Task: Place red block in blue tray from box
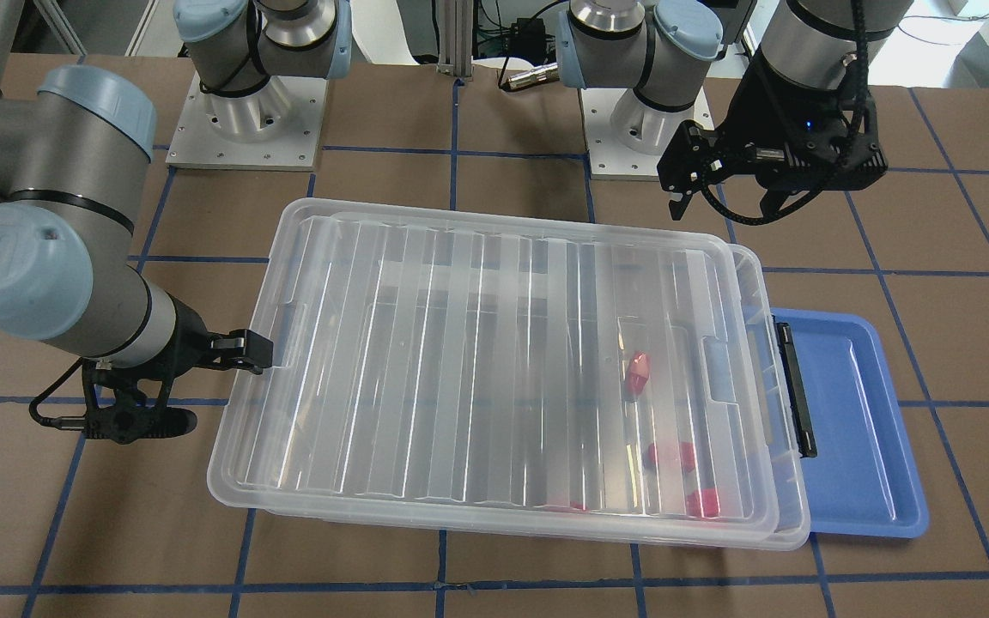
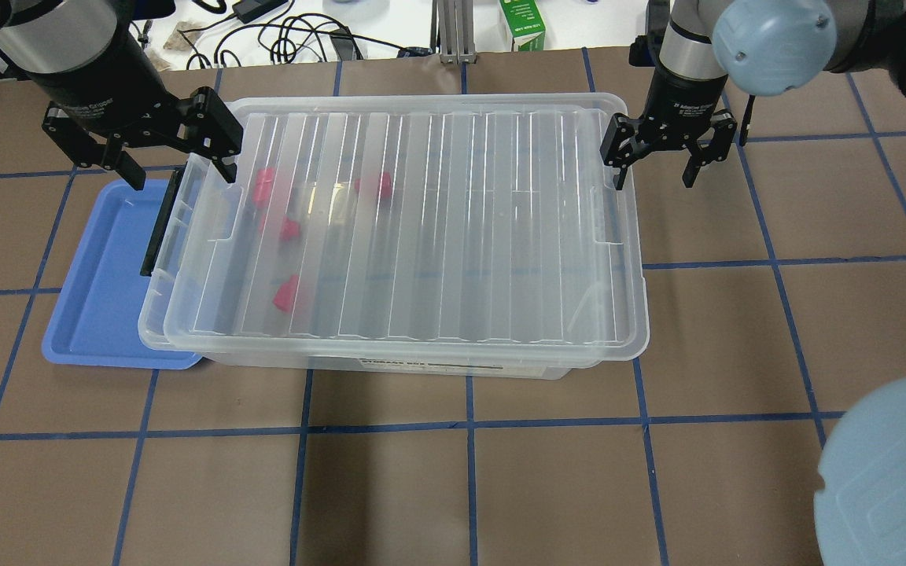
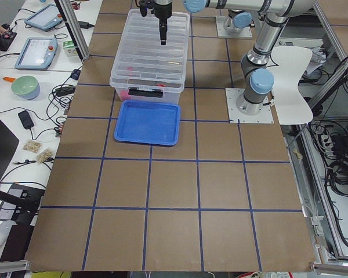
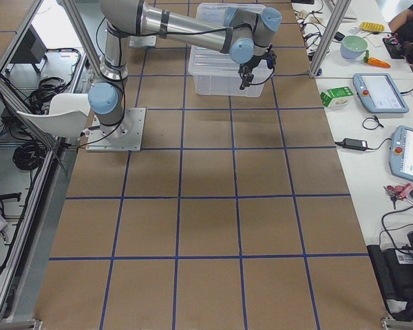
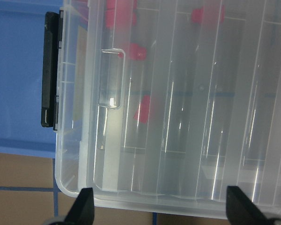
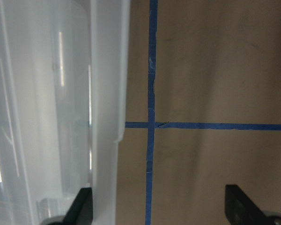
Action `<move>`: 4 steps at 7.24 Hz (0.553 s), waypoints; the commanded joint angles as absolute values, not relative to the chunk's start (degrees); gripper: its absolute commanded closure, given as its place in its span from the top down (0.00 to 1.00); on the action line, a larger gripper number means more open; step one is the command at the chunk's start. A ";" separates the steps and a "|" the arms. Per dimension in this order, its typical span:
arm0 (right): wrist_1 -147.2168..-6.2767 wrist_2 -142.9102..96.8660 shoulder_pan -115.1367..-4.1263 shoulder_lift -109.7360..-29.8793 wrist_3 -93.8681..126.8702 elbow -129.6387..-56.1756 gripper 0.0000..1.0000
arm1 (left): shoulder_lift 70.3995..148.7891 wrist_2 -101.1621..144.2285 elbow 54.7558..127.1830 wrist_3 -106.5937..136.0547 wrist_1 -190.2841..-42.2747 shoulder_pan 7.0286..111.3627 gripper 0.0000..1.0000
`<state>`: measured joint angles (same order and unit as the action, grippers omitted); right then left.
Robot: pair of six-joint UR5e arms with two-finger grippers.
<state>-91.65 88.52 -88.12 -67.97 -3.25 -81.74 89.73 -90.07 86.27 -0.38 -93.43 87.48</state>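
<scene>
The box (image 2: 421,236) is a large clear bin with its ribbed lid on and a black latch (image 2: 158,224) at its left end. Several red blocks lie inside, seen through the lid, among them one (image 2: 286,292) near the front and one (image 2: 264,185) near the back; they also show in the front view (image 1: 638,369). The blue tray (image 2: 99,299) lies partly under the box's latch end. My left gripper (image 2: 182,174) is open and empty above the box's back left corner. My right gripper (image 2: 653,182) is open and empty at the box's right end, one finger by the rim.
The brown table (image 2: 469,487) is marked with a blue tape grid. The two arm bases (image 1: 245,120) stand in front of the box. Cables and a green carton (image 2: 524,23) lie beyond the table's far edge.
</scene>
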 commanded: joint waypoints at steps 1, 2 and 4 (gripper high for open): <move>-91.50 89.29 -87.89 -68.03 -3.34 -81.56 1.00 | 89.74 -90.00 86.22 -0.35 -93.43 87.45 1.00; -91.58 90.78 -87.80 -67.94 -3.60 -81.65 1.00 | 89.74 -90.00 86.22 -0.35 -93.43 87.45 1.00; -91.41 91.23 -85.71 -68.03 -8.16 -82.00 1.00 | 89.74 -90.00 86.22 -0.35 -93.43 87.45 1.00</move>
